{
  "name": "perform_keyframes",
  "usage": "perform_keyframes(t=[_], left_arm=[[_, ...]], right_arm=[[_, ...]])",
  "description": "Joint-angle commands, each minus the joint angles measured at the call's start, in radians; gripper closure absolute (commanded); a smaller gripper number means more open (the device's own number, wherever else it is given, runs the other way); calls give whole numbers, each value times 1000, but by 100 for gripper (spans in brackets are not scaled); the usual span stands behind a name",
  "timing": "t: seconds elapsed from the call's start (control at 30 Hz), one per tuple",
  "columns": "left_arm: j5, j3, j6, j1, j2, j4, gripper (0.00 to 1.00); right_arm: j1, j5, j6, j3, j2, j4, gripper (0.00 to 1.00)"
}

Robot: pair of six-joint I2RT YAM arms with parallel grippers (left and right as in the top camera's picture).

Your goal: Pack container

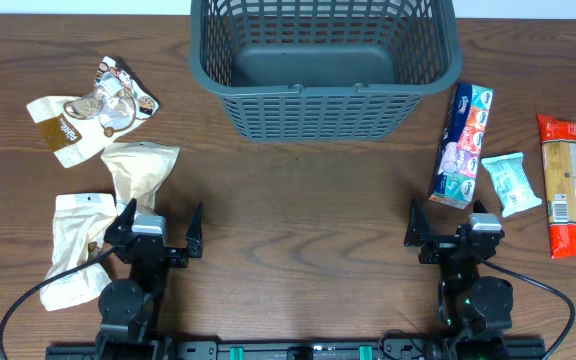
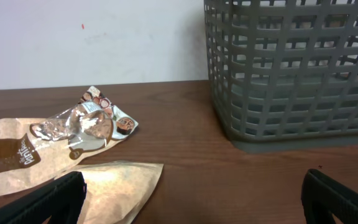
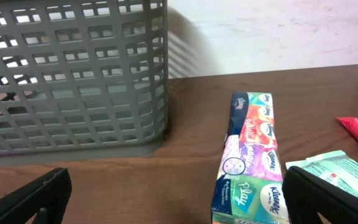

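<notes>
Container [image 1: 323,110]: grey slotted basket, empty, at far centre of table [image 1: 298,200]. Left gripper [image 1: 160,225] and right gripper [image 1: 446,225]: jaws spread wide, nothing held, near edge. Risk: flat pouch [image 1: 140,165] may slip a shallow pinch; tall rim may snag a low carry.

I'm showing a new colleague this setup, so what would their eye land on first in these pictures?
The big dark grey basket at the far middle of the table, empty inside. Right of it lie a colourful tissue pack, a mint green packet and a red packet; to the left, beige pouches and a crumpled silvery packet lie scattered.
</notes>
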Motion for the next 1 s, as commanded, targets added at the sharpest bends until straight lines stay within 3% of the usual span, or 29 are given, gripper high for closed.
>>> perform_keyframes(t=[0.0,0.1,0.23,0.4,0.7,0.97], left_arm=[[-8,-15,-5,-3,-8,-43,2],[-9,-15,-17,-3,-8,-43,2],[-9,-14,-187,-3,-7,-43,1],[-10,-2,-301,-3,-6,-44,2],[-22,32,-301,-3,63,-43,1],[-47,131,-289,-3,188,-44,1]], right_arm=[[6,-7,-4,-4,-3,2,1],[7,-11,26,-2,-4,10,1],[2,-11,154,11,-2,16,1],[-56,-26,137,164,67,-52,1],[-292,-127,-75,780,604,-422,1],[-448,-240,-79,1390,1118,-868,1]])
